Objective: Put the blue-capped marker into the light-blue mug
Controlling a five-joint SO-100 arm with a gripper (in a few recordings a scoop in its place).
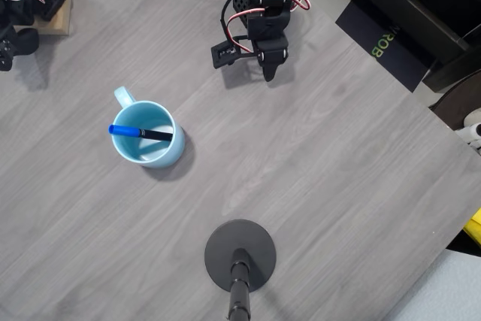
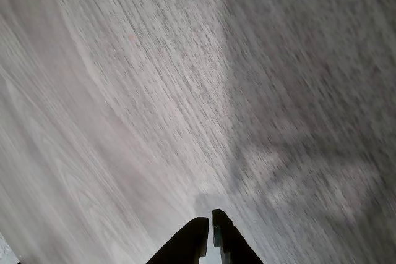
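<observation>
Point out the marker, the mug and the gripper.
blue-capped marker (image 1: pixel 124 131): overhead view, on its blue cap.
light-blue mug (image 1: pixel 171 152): overhead view, on its outer wall.
gripper (image 2: pixel 209 233): wrist view, between the tips of the closed jaws.

Overhead view looks straight down on the whole table; wrist view skims its grey top close up

A big gray wooden table in soft light.
A round black stand base sits near its bottom edge. A small wooden block sits at the top left corner. Dark furniture stands past the table's right side.
</observation>
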